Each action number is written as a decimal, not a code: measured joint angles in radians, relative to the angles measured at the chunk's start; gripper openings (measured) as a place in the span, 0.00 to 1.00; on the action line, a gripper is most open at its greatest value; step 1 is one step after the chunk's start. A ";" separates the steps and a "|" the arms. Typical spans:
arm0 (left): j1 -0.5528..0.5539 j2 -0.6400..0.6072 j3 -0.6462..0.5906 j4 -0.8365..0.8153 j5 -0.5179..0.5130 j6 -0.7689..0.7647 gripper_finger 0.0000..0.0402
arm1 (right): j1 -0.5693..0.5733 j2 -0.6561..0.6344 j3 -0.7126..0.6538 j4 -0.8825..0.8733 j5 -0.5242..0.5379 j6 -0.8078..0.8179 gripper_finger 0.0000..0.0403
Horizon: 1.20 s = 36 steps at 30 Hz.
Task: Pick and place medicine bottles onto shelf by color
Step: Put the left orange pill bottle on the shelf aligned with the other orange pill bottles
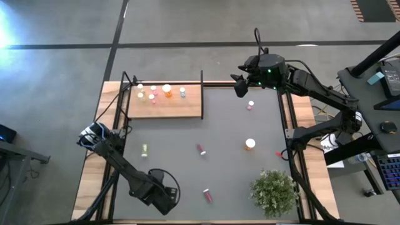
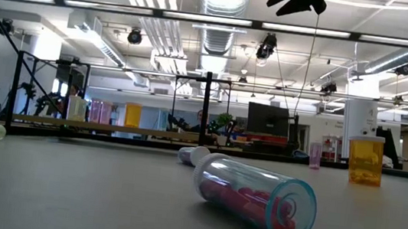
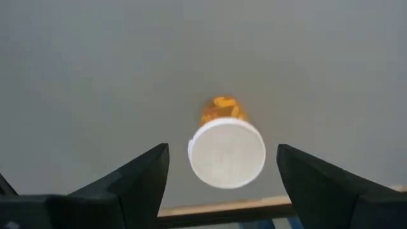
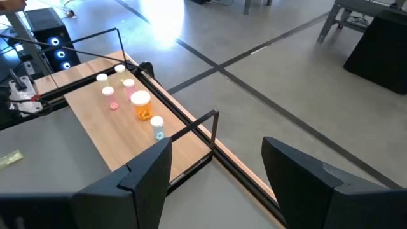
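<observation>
The light-wood shelf (image 1: 187, 106) lies at the table's far left, inside a black frame. Several bottles (image 1: 167, 90) stand on it, also seen in the right wrist view (image 4: 140, 105). Loose on the tabletop are a yellow-green bottle (image 1: 144, 150) lying down, two pink ones (image 1: 201, 150) (image 1: 207, 195) lying down, an upright orange one (image 1: 250, 144) and a small pink one (image 1: 250, 105). My left gripper (image 1: 164, 199) is open at the near left, pointing down. Its fingers stand on either side of an upright orange bottle's white cap (image 3: 227, 154) without touching it. My right gripper (image 1: 240, 85) is open and empty above the far edge, right of the shelf.
A bushy green plant (image 1: 274, 190) stands at the near right corner. A tiny red thing (image 1: 279, 152) lies by the right edge strip. In the low view the nearest pink bottle (image 2: 256, 201) lies on its side close to the camera. The shelf's black frame posts (image 1: 202, 94) rise at its corners.
</observation>
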 joint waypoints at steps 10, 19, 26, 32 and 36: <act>0.000 0.015 -0.010 -0.004 0.001 0.001 0.76 | 0.000 0.000 0.000 0.000 0.000 0.000 0.58; 0.000 0.015 -0.075 0.104 0.006 0.002 0.76 | 0.000 0.000 0.000 0.000 0.000 0.000 0.58; 0.000 0.015 -0.083 0.101 0.038 0.006 0.66 | 0.000 0.000 0.000 0.000 0.000 0.000 0.58; 0.000 0.015 -0.084 0.123 0.039 0.007 0.57 | 0.000 0.000 0.000 0.000 0.000 0.000 0.58; 0.000 0.015 -0.086 0.133 0.039 0.007 0.52 | 0.000 0.000 0.000 0.000 0.000 0.000 0.58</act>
